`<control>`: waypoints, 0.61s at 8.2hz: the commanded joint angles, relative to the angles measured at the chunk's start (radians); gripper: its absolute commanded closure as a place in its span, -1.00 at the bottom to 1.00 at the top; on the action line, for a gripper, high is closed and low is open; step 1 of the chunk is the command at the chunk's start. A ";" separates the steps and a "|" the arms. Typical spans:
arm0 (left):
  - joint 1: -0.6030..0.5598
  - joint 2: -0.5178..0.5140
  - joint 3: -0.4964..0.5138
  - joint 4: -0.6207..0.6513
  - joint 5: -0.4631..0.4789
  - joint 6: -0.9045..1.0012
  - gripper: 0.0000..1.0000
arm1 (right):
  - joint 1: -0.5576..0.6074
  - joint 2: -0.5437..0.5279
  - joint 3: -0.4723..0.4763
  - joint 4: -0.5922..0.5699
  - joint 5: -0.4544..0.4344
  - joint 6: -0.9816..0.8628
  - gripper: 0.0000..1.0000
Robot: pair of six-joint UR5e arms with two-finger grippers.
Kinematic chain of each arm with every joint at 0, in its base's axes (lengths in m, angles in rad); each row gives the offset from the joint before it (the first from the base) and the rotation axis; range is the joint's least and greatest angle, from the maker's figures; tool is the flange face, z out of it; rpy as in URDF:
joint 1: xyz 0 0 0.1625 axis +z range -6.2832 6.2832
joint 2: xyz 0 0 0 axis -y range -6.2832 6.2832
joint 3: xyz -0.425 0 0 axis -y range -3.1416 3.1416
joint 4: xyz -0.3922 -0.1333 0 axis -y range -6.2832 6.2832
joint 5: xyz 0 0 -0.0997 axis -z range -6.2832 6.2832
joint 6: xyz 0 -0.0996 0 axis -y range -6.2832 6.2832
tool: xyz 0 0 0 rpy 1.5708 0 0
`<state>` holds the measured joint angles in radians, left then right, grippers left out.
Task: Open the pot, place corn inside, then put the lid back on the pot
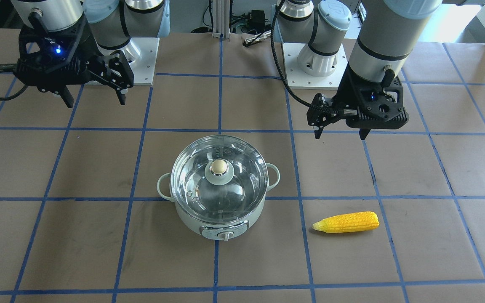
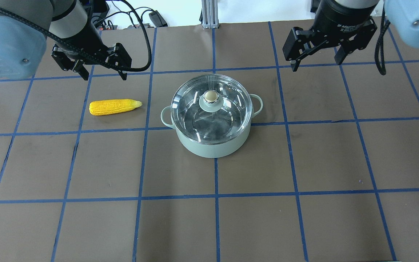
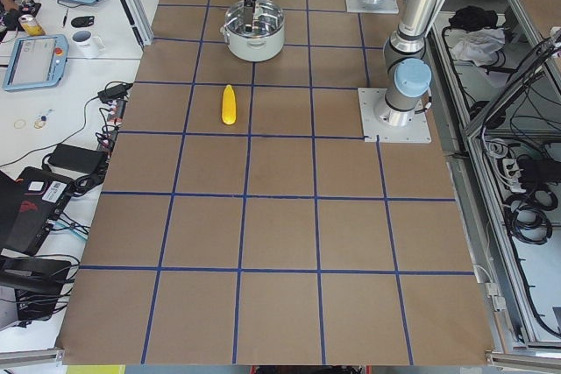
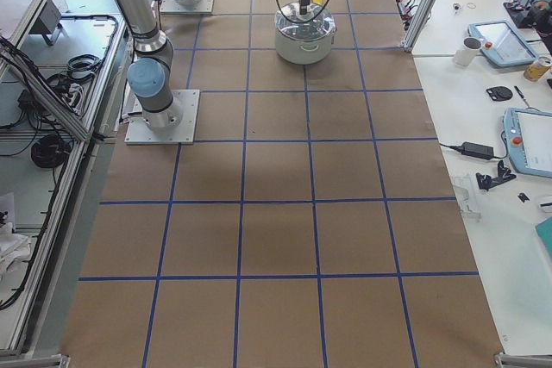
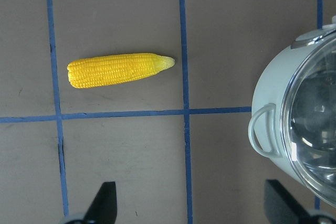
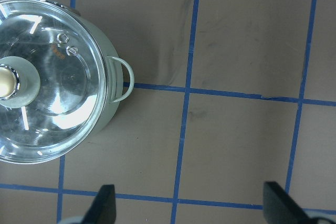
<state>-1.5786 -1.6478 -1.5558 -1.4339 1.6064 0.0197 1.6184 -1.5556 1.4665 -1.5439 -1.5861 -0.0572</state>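
Glass dome lid (image 2: pixel 211 112) seated squarely on the mint-white electric pot (image 2: pixel 213 147), with the beige ball knob (image 2: pixel 211 96) upright at its centre and nothing discernible inside through the glass. Closed pot at mid-worktop (image 2: pixel 267 218), between the two arms and so within reach of either, control dial turned away from the robot.

Yellow ear of corn (image 2: pixel 113 107) flat on the worktop on the robot's left, well apart from the pot, pointed end toward it. Near the corn and raised above the worktop, left pincer (image 2: pixel 104 74), fingers spread wide and holding nothing. Note its wrist view: corn in full sight, one loop handle (image 5: pixel 262 129) at the edge. On the pot's other side, right pincer (image 2: pixel 316 64), likewise raised, spread and empty, with lid and knob in its wrist view.

Probable reason for the layout: one arm per job, the right for the knob, the left for the corn. No step of the task done, judging by the lid on and the corn outside.

Likely first need: a centred pinch on the small round knob, apt to slip if taken off-axis. Note also the corn's length, well short of the pot's width, hence probably a flat entry.
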 commanded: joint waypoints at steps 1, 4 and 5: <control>0.000 -0.003 0.000 0.001 0.015 0.017 -1.00 | 0.000 0.000 0.000 -0.002 0.000 -0.004 -1.00; 0.002 -0.004 0.002 0.004 0.012 0.264 -1.00 | 0.008 0.006 -0.002 -0.034 0.002 0.002 -1.00; 0.003 -0.007 0.002 0.016 0.014 0.452 -1.00 | 0.017 0.021 -0.005 -0.092 0.023 0.008 -1.00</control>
<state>-1.5776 -1.6519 -1.5547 -1.4298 1.6178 0.1811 1.6231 -1.5518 1.4658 -1.5641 -1.5829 -0.0568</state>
